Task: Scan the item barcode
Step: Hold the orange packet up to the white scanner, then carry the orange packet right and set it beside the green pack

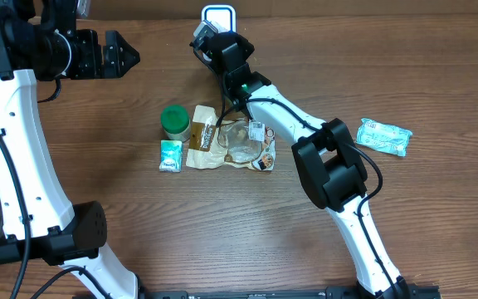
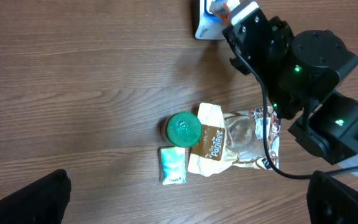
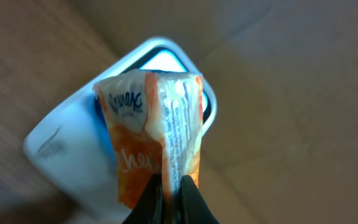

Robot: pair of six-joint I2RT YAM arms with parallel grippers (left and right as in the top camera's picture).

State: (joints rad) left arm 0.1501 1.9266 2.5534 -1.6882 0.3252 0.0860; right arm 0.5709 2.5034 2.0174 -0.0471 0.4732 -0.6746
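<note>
- An orange-and-white tissue packet, crinkled and covered in fine print, sticks up from the right jaws, which pinch its lower edge.
- A white scanner lies just beyond it.
- The left jaws gape wide, holding nothing.

This looks to me like a robotics lab bench set up as a shop checkout. I am one of two jointed arms, white links and black motor housings, working over a plain wood-grain table. Just beyond the tips of my right gripper lies a white barcode scanner, window up, the kind kept at a till. Behind my fingers, back toward my base, sits a small heap of retail goods: a green-lidded jar, a brown snack bag and a teal packet. The orange tissue packet pinched in my grip is printed shop stock too.
</note>
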